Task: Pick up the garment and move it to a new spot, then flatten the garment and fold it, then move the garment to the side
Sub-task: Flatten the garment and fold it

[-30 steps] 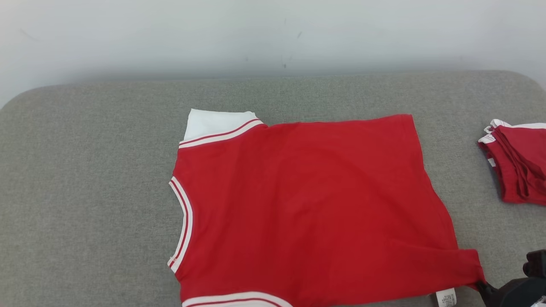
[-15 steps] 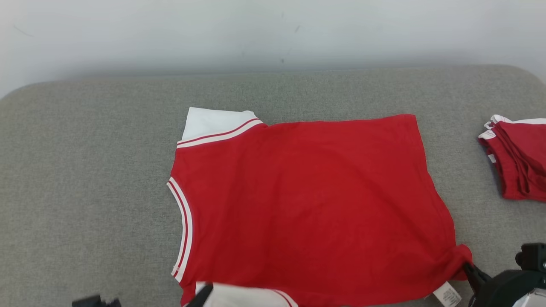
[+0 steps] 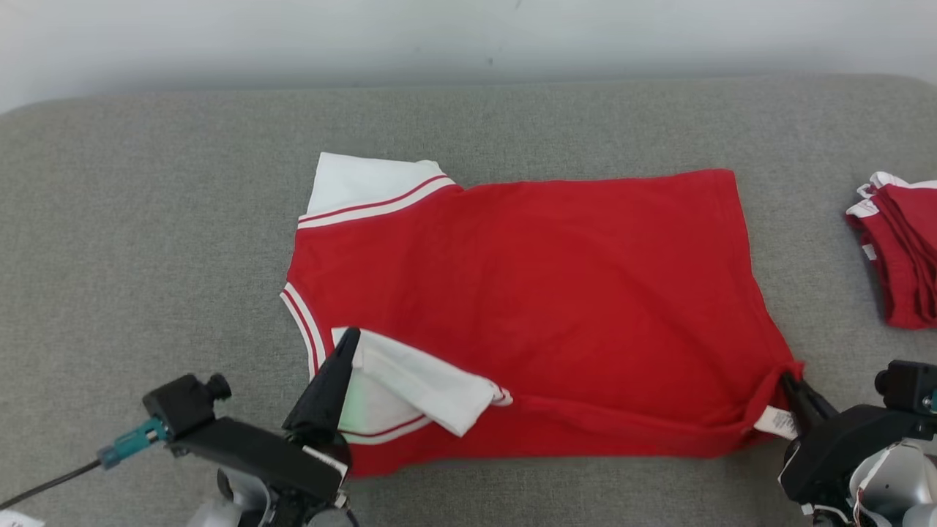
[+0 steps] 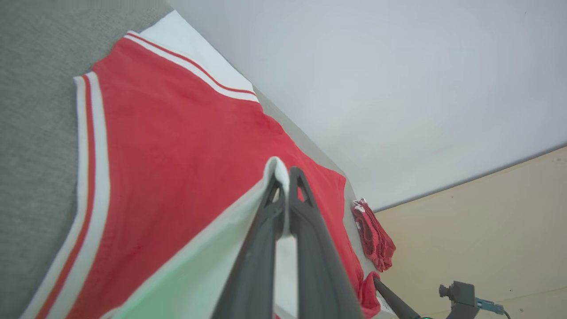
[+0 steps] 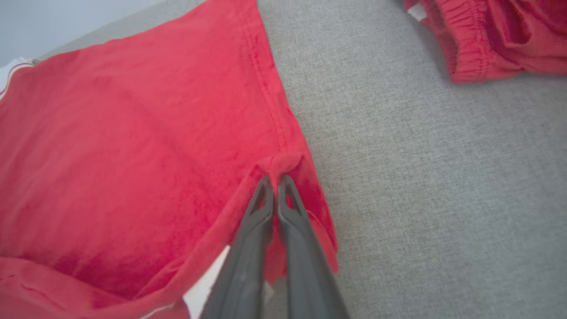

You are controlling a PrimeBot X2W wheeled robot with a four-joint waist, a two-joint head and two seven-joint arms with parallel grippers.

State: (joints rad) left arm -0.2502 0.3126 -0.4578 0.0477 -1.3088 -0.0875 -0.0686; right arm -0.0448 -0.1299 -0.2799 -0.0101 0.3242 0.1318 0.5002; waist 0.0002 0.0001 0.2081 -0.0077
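A red garment (image 3: 527, 293) with white, red-striped sleeves lies spread on the grey cushioned surface (image 3: 146, 241). My left gripper (image 3: 350, 338) is shut on the near white sleeve (image 3: 410, 380), lifted and folded over the red body; the left wrist view shows the white cloth (image 4: 279, 173) pinched between the fingers (image 4: 305, 208). My right gripper (image 3: 789, 380) is shut on the garment's near hem corner beside a white label (image 3: 776, 422); in the right wrist view the red fabric (image 5: 283, 163) bunches at my gripper (image 5: 274, 179). The garment's near edge is rolled upward.
A stack of folded red clothes (image 3: 897, 249) lies at the right edge of the surface, also in the right wrist view (image 5: 491, 35). A pale wall (image 3: 468, 36) runs behind the surface. Bare grey surface stretches to the left.
Both grippers have carried the garment's near edge away from me, folding the white sleeve and hem corner over the red body. The camera has tilted down, shifting the whole scene.
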